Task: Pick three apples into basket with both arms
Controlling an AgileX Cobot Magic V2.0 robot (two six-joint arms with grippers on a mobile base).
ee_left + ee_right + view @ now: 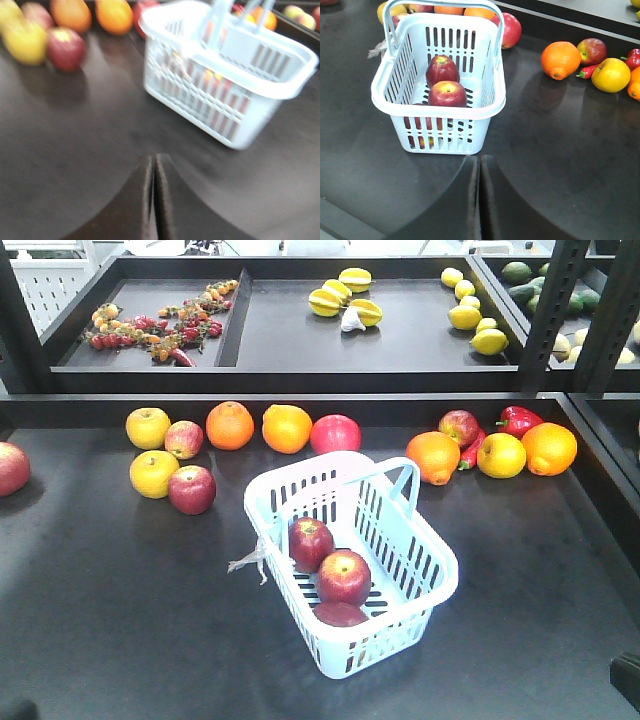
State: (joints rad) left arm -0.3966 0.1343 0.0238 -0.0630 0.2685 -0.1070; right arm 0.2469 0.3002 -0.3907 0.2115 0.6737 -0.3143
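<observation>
The pale blue basket [298, 476] stands mid-table with its handle up. Three dark red apples lie inside it: one [310, 543] at the back, one [344, 576] in the middle and one [340, 615] half hidden by the front wall. The right wrist view shows the basket [485, 112] just beyond my right gripper [480, 160], which is shut and empty above the table. Two apples [442, 70] [447, 94] show from above. My left gripper [154, 160] is shut and empty, low over the table, with the basket [260, 86] blurred ahead on the right.
Loose fruit lies behind the basket: a red apple [192, 489], yellow apples [153, 473], oranges [230, 425] and another red apple [335, 433]. To the right are an orange [433, 457], a red pepper [518, 420] and more fruit. A raised back shelf [400, 340] holds lemons and starfruit.
</observation>
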